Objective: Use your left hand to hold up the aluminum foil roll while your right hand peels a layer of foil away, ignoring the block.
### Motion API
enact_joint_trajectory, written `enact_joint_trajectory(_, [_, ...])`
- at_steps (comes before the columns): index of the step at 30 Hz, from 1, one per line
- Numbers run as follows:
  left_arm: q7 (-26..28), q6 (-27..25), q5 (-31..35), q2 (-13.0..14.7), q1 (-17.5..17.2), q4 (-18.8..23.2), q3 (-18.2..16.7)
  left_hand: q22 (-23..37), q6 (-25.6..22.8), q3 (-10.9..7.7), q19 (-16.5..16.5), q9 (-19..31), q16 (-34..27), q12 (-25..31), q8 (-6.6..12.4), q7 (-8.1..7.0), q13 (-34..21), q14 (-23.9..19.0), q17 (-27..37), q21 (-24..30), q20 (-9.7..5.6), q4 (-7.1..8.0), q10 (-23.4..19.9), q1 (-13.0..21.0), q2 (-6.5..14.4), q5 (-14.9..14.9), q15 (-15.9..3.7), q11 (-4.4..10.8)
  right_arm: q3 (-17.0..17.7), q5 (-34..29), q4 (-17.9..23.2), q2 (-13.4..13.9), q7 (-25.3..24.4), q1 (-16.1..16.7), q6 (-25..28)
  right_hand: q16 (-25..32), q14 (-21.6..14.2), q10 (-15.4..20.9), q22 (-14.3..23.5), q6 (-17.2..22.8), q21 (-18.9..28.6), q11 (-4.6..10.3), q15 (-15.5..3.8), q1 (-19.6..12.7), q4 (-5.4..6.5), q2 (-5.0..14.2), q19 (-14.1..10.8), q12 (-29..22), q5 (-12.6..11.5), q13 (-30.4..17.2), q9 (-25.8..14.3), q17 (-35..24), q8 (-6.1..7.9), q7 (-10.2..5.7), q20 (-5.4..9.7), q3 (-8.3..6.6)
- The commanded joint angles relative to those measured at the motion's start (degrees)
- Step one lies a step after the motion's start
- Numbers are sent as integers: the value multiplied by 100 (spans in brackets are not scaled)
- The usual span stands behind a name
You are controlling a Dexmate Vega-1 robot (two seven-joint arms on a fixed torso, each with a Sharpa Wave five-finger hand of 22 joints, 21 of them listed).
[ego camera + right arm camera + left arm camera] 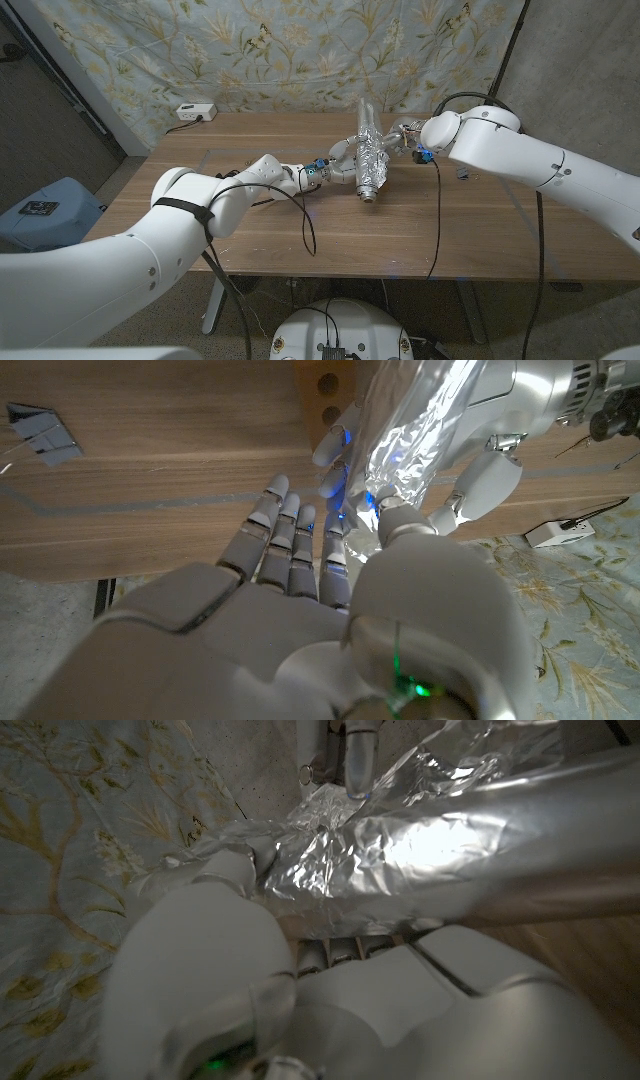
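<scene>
Foil roll [369, 152] held mid-table, apparently nearly level.

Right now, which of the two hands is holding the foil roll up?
The left hand: it grips the foil roll from the side. The right hand is only at the loose foil, fingers mostly spread.

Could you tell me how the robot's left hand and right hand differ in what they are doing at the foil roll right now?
The left hand grips the aluminum foil roll and holds it tilted above the table; the right hand meets it from the other side, its fingers mostly extended at the crinkled loose foil. Whether the right hand pinches foil is unclear. Both are white and touch the roll.
</scene>
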State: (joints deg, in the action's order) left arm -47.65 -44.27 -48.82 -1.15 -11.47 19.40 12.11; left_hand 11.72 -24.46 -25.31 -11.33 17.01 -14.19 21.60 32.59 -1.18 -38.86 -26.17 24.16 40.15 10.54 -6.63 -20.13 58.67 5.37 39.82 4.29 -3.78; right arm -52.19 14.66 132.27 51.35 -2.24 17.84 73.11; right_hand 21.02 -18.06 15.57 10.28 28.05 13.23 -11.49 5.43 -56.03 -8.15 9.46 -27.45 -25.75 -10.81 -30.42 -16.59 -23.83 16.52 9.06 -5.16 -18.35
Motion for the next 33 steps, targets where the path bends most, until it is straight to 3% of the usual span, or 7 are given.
enact_joint_trajectory(1, [-54, -4, 2, 35, -5, 4, 13, 3, -66, -28, 33, -18, 24, -44, -32, -167, 20, 51, -25, 46, 2, -3, 60, -75, -11, -33, 26, -44, -8, -48, -37, -75, -187, 84, -78, 90, -103, 84, 26, 246, 56, 50, -27, -63, -45, 58, -117, -77, -24, -54, -53, -89, 91, 241, 4, -40])
enact_joint_trajectory(12, [49, 40, -36, 44, -13, -3, -46, -1, -187, -49, 47, -67, 52, -94, -36, -261, 84, 64, -82, 61, 11, -34, 43, -111, 15, -75, 40, -47, 107, 124, -173, -43, 17, 40, -150, 141, -94, 78, 31, 381, 58, 64, -53, -221, -92, 65, -132, -119, -33, -104, -111, -185, 129, 245, 2, -98])
enact_joint_trajectory(17, [140, 91, -81, 20, -31, -12, -137, -3, -323, -70, 59, -109, 62, -130, -24, -503, 129, 64, -118, 72, 21, -61, 29, -128, 38, -105, 47, -36, 118, 182, -252, -50, 93, 18, -175, 174, -108, 80, 32, 442, 64, 29, -29, -297, -113, 45, -151, -137, -28, -127, -139, -230, 141, 251, -17, -111])
enact_joint_trajectory(20, [175, 140, -106, 8, -46, -17, -201, -3, -325, -78, 54, -122, 62, -140, -36, -541, 141, 63, -125, 78, 29, -69, 23, -131, 46, -112, 50, -17, 66, 164, -284, -55, 118, -19, -183, 196, -136, 103, 33, 565, 73, 34, -23, -362, -127, 56, -175, -158, -30, -141, -159, -246, 183, 254, -21, -134])
enact_joint_trajectory(24, [232, 166, -94, 0, -47, -21, -249, -5, -386, -90, 66, -152, 64, -160, -41, -637, 168, 72, -137, 82, 34, -83, 6, -147, 55, -132, 57, 19, 59, 156, -329, -85, 106, -16, -188, 267, -202, 198, 38, 1065, 93, 81, -83, -496, -112, 79, -226, -225, -31, -180, -233, -309, 371, 228, 10, -171])
enact_joint_trajectory(33, [320, 210, -58, -35, -57, -27, -356, -7, -471, -101, 61, -191, 63, -186, -44, -618, 203, 71, -155, 96, 28, -96, -14, -176, 62, -159, 55, 40, 87, 94, -344, -76, 19, 43, -226, 464, -423, 480, 53, 1667, 185, 263, -266, -597, 36, 209, -422, -368, -51, -236, -363, -475, 595, 154, 162, -328])
